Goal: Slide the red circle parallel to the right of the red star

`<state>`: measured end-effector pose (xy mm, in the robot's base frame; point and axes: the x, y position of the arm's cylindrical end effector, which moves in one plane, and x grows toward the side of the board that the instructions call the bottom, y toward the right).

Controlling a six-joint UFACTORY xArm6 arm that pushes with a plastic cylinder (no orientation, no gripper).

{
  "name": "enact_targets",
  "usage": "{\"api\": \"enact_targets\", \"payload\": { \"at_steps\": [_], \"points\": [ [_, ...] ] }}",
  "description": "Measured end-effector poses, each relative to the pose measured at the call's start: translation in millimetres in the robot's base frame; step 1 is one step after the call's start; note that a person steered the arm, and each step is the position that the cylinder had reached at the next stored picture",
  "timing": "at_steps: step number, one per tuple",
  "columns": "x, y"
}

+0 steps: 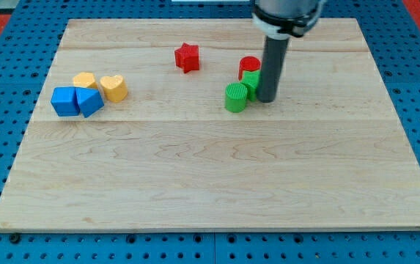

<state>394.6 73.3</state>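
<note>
My tip (266, 99) seemingly beside red circle (250, 65)

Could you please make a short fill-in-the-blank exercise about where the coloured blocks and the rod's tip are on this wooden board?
1. The red star block lies to the view's ____ of the red circle block.
2. My tip stands at the view's ____ of the green cylinder block.
3. The two blue blocks sit beside two ____ blocks.

Missing words: left; right; yellow

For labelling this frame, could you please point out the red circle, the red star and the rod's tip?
red circle (250, 64), camera view, visible top face.
red star (187, 56), camera view, top face.
my tip (267, 99), camera view, rod's lower end.
</note>
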Motion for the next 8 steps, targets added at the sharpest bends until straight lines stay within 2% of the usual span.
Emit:
{"api": "enact_targets", "payload": {
  "at_steps": [1, 2, 4, 6, 7, 8],
  "points": [
    [-1, -13],
    [-10, 27],
    [-45, 27],
    [-45, -52],
    [-59, -33],
    [-108, 35]
  ]
}}
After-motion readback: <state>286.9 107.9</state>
